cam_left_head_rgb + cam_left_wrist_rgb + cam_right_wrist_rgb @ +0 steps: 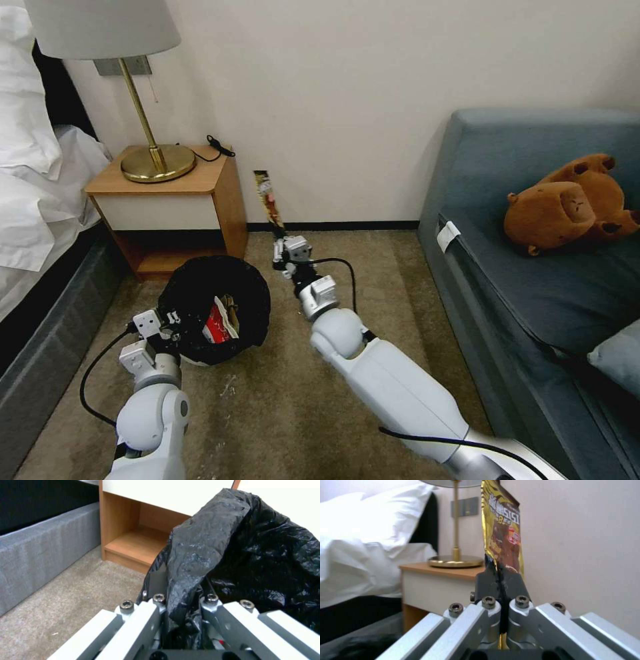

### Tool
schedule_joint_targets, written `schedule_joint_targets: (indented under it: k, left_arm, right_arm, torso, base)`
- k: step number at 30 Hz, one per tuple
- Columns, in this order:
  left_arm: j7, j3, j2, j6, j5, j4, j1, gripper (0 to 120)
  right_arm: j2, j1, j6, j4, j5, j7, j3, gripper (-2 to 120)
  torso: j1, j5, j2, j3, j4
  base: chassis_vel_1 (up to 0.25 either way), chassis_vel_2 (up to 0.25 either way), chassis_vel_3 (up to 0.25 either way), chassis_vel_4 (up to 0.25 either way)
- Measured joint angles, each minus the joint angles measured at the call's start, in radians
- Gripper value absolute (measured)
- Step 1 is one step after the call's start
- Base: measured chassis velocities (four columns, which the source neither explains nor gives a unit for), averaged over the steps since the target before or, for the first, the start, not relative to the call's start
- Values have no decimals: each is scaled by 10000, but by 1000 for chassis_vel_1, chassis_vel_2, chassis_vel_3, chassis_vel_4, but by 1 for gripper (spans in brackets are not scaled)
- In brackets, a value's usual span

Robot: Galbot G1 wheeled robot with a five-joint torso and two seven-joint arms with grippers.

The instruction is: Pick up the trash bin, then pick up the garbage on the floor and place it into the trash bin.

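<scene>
My left gripper (175, 319) is clamped on the left rim of the trash bin (215, 308), its fingers (156, 605) pinching a fold of the black liner (233, 555); the bin is tipped toward the head camera just above the carpet (280, 400), beside the nightstand (167, 200). So I judge the first step, picking up the bin, to be done.

Inside the bin lie a red-and-white packet (219, 323) and a tan wrapper (231, 308) (other pieces, if any, are hidden by the liner folds).

My right gripper (279, 248) is closed on the lower end of the gold snack-bar wrapper (267, 197), which stands upright above the jaws, well clear of the floor and in front of the wall. The right wrist view shows the fingers (486, 580) pressed flat on the foil (503, 530).

What I judge is left: carrying this wrapper across to the bin mouth, which sits near and to the left of the gripper, and releasing it there. I see no litter on the carpet from the head camera.
</scene>
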State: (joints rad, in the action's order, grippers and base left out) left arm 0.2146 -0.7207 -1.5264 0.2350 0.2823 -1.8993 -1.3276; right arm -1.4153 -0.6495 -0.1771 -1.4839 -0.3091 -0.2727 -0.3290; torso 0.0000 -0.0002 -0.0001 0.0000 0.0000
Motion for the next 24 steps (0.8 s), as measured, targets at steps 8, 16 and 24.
schedule_joint_targets:
  k: [8,16,24]
  left_arm:
    - [24,10,-25,0,-1,-73,-19,4]
    - [53,54,-117,9,-3,-153,-10,4]
    - [65,128,-197,12,-44,-169,49,4]
  right_arm:
    - [-516,-26,-13,181,66,-98,-820,0]
    - [-1364,-359,-347,1100,989,36,-1385,0]
    - [-1572,-742,-424,1417,1315,77,-1400,0]
  torso:
    - [0,0,1,0,0]
    - [0,0,0,0,1]
    - [0,1,1,0,0]
  base:
    - [0,0,0,0]
    - [0,0,0,0]
    - [0,0,0,0]
